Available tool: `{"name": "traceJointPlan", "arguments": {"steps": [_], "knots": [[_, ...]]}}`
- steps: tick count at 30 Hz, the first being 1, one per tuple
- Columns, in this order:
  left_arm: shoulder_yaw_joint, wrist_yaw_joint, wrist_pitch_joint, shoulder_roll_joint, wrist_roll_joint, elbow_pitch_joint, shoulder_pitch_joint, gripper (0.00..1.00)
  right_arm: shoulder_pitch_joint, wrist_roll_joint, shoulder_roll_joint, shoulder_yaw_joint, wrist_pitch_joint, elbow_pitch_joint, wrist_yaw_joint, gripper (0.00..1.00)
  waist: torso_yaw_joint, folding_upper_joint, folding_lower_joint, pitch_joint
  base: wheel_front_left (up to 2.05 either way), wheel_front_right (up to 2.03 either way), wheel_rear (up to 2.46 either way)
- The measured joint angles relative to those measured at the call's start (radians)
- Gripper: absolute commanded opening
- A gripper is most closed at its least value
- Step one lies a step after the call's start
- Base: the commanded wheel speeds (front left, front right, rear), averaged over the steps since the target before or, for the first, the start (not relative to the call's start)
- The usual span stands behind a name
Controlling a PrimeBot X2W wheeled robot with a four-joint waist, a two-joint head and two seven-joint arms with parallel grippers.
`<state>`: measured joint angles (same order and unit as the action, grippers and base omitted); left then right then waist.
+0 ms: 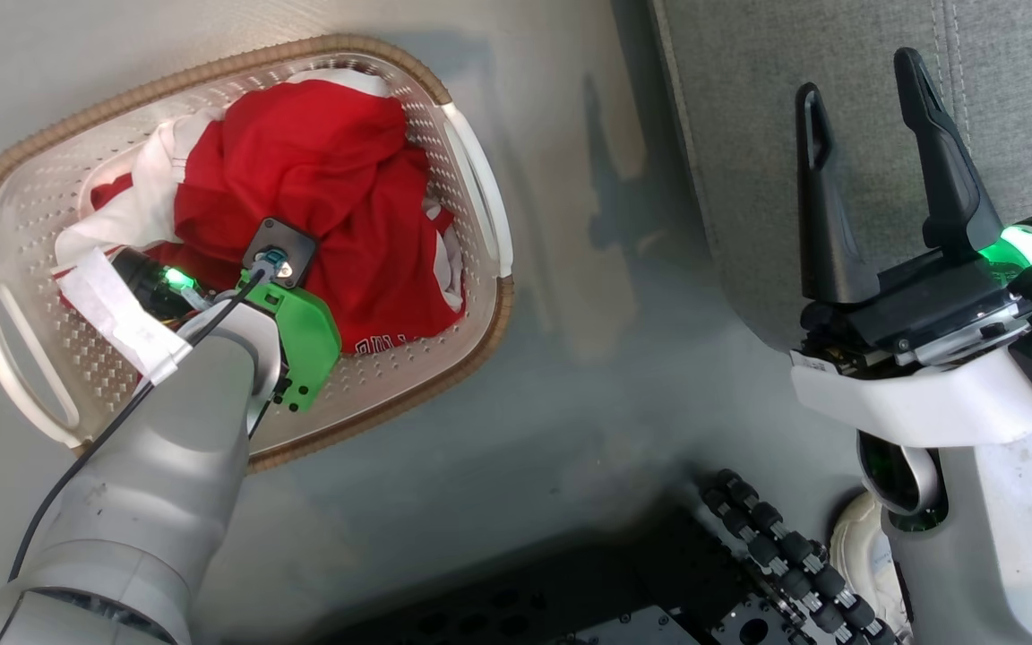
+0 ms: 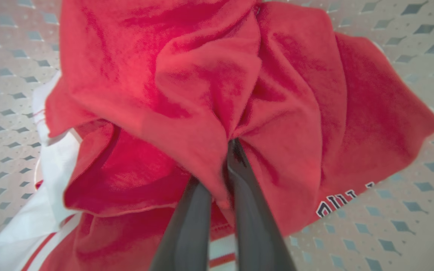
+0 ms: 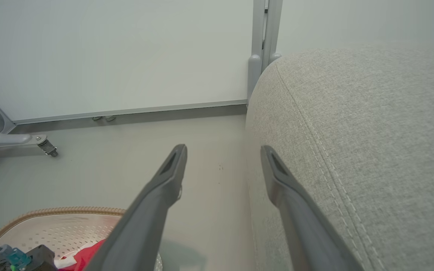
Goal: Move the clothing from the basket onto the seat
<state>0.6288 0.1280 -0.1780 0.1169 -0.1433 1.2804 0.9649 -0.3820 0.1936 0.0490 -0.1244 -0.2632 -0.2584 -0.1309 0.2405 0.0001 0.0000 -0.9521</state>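
Observation:
The cream perforated basket (image 1: 211, 67) stands on the floor at the upper left, holding the clothing. A crumpled red T-shirt (image 1: 319, 161) with white lettering lies on top of a red and white striped jersey (image 1: 135, 193). My left arm reaches down into the basket. In the left wrist view my left gripper (image 2: 230, 150) is shut on a raised fold of the red T-shirt (image 2: 202, 75), with the jersey (image 2: 51, 210) underneath. My right gripper (image 1: 861, 76) is open and holds nothing, hovering at the left edge of the grey seat (image 1: 749, 134).
The seat (image 3: 352, 131) rises to the right of the basket (image 3: 58, 210), with a strip of bare grey floor (image 1: 588, 296) between them. My base with black rollers (image 1: 776, 546) sits at the bottom. A white wall panel, a post (image 3: 264, 37) and a caster leg (image 3: 47, 148) stand beyond.

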Motion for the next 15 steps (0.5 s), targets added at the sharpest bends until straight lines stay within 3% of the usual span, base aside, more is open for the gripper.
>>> {"name": "traceJointPlan", "arguments": {"steps": [15], "knots": [[0.153,0.001,-0.079,-0.020,-0.199,-0.107,-0.053,0.00,0.002,-0.027,0.000,-0.004,0.000,0.049,0.000,1.00,-0.046,0.0000,0.0001,0.129,0.00,0.00,0.00]]}}
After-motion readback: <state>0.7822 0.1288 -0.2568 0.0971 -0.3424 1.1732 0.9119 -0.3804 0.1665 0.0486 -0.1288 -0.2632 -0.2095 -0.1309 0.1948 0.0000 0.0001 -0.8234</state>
